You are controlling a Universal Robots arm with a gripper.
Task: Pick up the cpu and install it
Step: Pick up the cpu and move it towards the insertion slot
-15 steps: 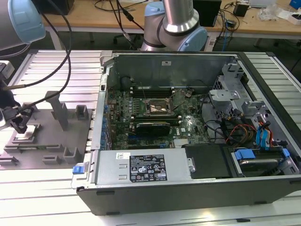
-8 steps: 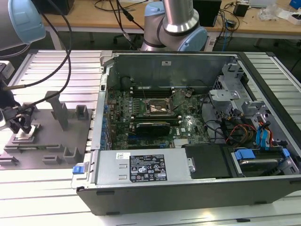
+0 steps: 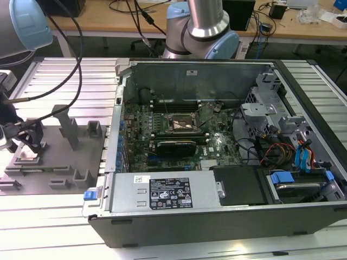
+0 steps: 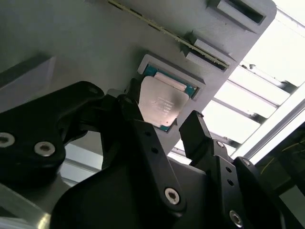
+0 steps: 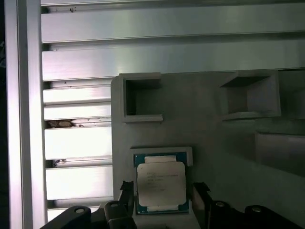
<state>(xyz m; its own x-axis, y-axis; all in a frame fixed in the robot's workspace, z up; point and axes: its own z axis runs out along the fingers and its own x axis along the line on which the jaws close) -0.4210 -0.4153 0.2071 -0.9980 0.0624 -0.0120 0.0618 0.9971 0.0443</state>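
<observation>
Currently at pick step: cpu [image 5: 161, 183] sits flat in the tray [image 5: 214, 133] pocket, fingers [image 5: 199, 192] open, straddling it, not clamped. Grasp calls for even closure on opposite edges, no tilt.

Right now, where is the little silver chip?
The cpu sits in a square pocket of the grey holder plate, on the exterior view's left beside the computer case, between the open fingers in both wrist views.
</observation>
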